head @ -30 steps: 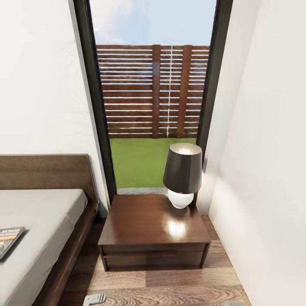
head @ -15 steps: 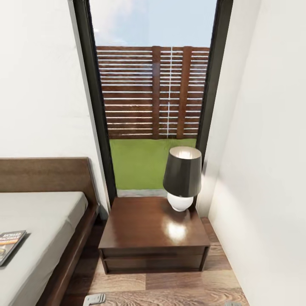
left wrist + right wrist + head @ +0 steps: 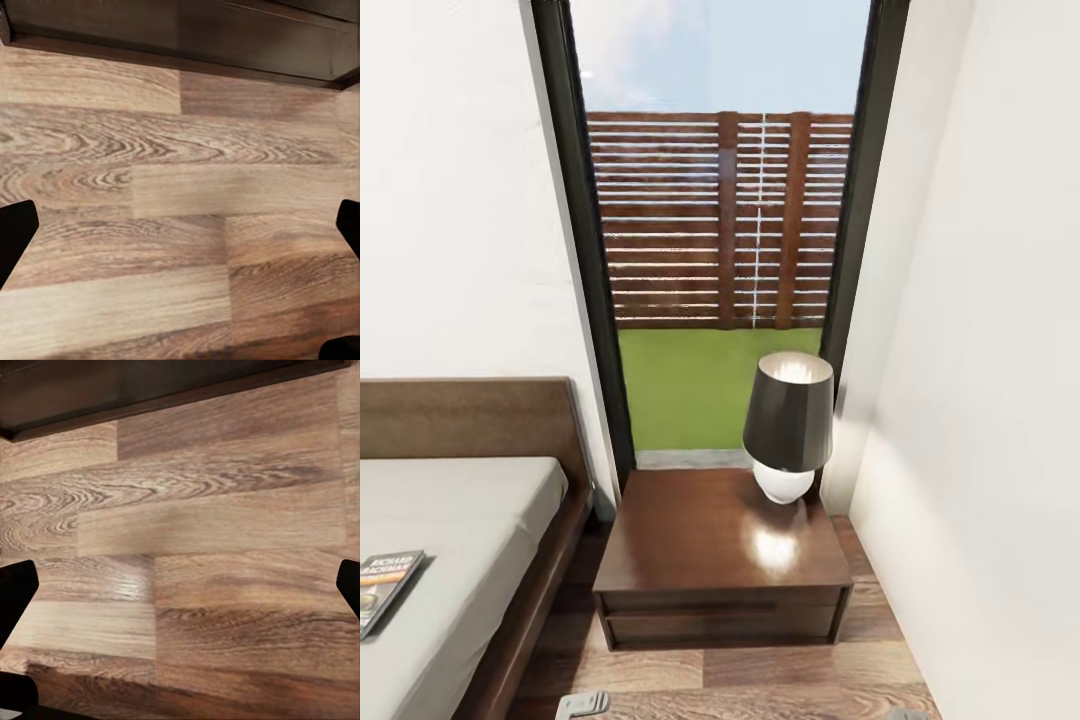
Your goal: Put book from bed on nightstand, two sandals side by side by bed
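Note:
The book, dark with an orange band, lies flat on the bed's pale mattress at the left edge of the head view. To the right of the bed's brown frame stands the nightstand, with a black-shaded lamp on its back right corner. The sandals are out of view. My left gripper is open over bare wood floor, its black fingertips wide apart. My right gripper is open too, above the floor near a dark cabinet base.
A tall black-framed window behind the nightstand shows lawn and a slatted fence. A white wall closes in tightly on the right. Wood-plank floor lies in front of the nightstand, where a grey piece of my left arm pokes in.
The whole head picture has shifted slightly: bed, book and nightstand sit a little lower and smaller, so the camera moved. Nothing in the room has moved.

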